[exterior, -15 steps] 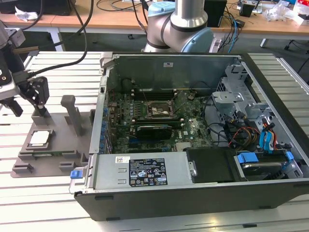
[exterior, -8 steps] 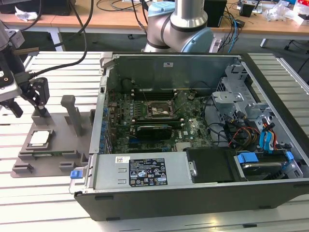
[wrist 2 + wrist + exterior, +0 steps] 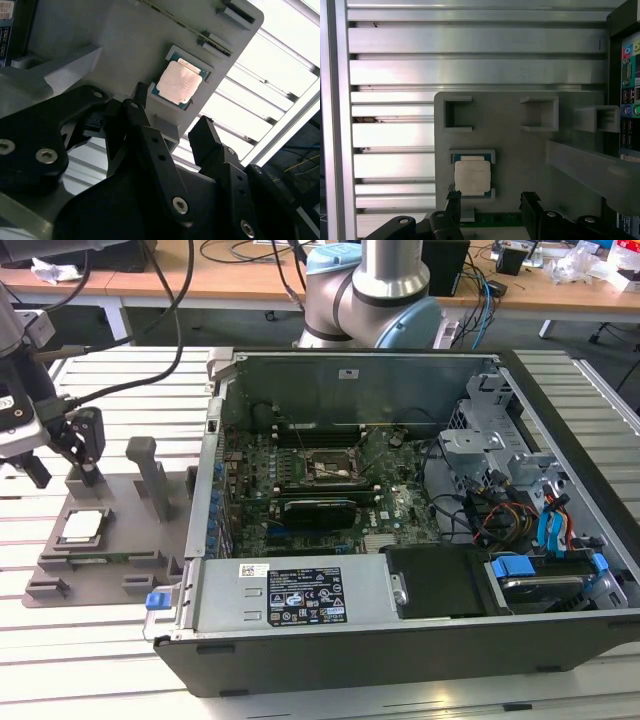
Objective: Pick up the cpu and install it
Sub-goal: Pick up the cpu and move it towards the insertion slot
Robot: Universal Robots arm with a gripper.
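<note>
The cpu (image 3: 82,528), a small square chip with a pale metal top, lies flat in a recess of the grey tray (image 3: 120,545) on the exterior view's left. My gripper (image 3: 63,478) hangs open just above the tray, a little beyond the chip. In both wrist views the cpu (image 3: 180,82) (image 3: 472,176) sits slightly ahead of the black fingertips (image 3: 139,102), with nothing between them. The gripper (image 3: 170,117) (image 3: 491,197) touches neither the chip nor the tray (image 3: 510,145). The motherboard's socket (image 3: 325,470) lies inside the open computer case.
The open computer case (image 3: 400,570) fills the middle and the exterior view's right, its wall close beside the tray. Upright grey posts (image 3: 150,470) rise from the tray near the gripper. The slatted metal table (image 3: 90,660) lies underneath; the arm's base (image 3: 375,290) stands behind the case.
</note>
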